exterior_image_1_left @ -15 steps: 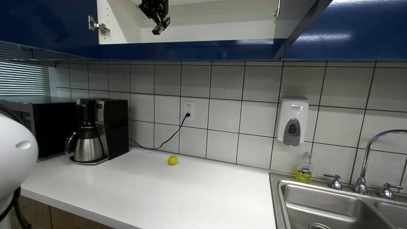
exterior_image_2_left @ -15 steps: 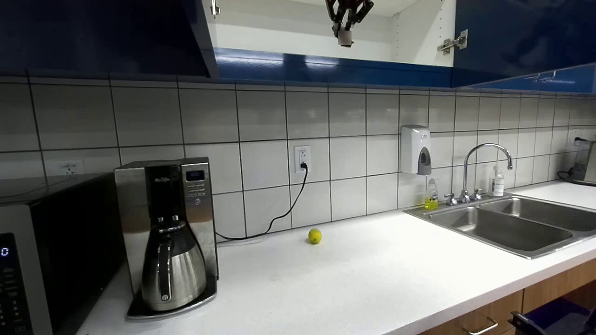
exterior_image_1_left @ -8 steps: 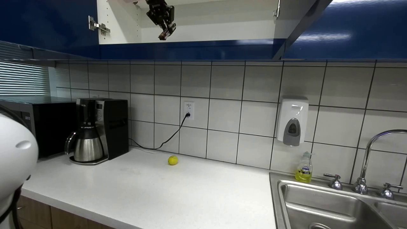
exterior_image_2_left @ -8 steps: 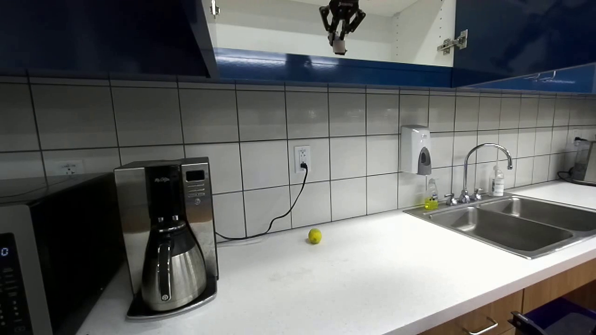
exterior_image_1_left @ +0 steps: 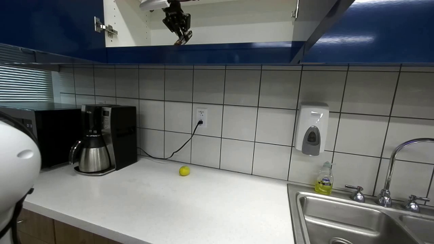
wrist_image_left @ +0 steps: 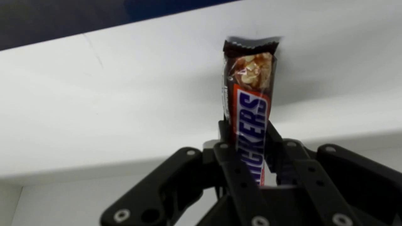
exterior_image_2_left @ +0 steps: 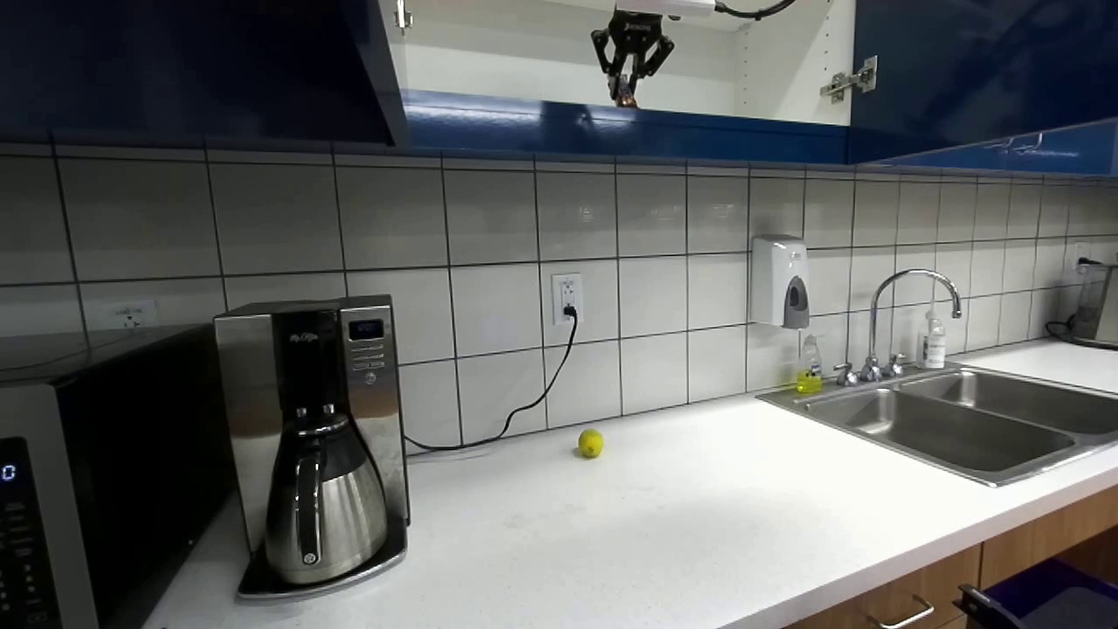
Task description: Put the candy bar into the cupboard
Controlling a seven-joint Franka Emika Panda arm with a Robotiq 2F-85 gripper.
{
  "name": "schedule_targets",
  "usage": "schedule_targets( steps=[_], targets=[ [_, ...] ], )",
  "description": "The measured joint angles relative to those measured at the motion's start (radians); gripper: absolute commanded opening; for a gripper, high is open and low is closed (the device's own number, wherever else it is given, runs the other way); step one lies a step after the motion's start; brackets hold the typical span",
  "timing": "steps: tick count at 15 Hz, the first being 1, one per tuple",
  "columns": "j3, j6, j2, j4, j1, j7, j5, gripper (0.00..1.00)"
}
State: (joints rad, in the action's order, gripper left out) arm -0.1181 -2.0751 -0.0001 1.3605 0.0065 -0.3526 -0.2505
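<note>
The candy bar (wrist_image_left: 251,103) has a dark brown wrapper with "SNICKERS" lettering. My gripper (wrist_image_left: 246,130) is shut on it in the wrist view, a finger on each side, with the bar's far end sticking out past the fingertips. The cupboard (exterior_image_1_left: 230,54) is open, with a white inside and a blue front edge. In both exterior views my gripper (exterior_image_1_left: 183,36) (exterior_image_2_left: 622,86) points down inside its opening. The bar (exterior_image_1_left: 178,42) (exterior_image_2_left: 626,100) is tilted, its lower end partly hidden behind the front edge. I cannot tell whether it touches the cupboard floor.
Open blue doors flank the cupboard (exterior_image_2_left: 541,122), with a metal hinge (exterior_image_1_left: 105,27) on one side. Below are a white counter (exterior_image_1_left: 190,206), a yellow ball (exterior_image_1_left: 184,170), a coffee maker (exterior_image_2_left: 319,437), a microwave (exterior_image_1_left: 57,132), a soap dispenser (exterior_image_1_left: 312,128) and a steel sink (exterior_image_1_left: 339,217).
My gripper has moved down with the bar, shifting right in one exterior view and left in another. The bar's lower end has dropped behind the cupboard's front edge. More arm shows above.
</note>
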Motion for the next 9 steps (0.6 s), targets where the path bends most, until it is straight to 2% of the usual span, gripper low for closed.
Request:
schedule_targets(
  steps=[2,3,5,9],
  targets=[
    [0.000,0.002,0.023,-0.026,0.000,-0.005,0.000,0.07],
    [0.001,0.005,0.035,-0.038,0.000,-0.008,0.000,0.52],
    [0.001,0.011,0.057,-0.063,0.000,-0.019,0.000,0.60],
    [0.007,0.025,0.091,-0.094,0.000,-0.035,-0.001,0.91]
  ],
)
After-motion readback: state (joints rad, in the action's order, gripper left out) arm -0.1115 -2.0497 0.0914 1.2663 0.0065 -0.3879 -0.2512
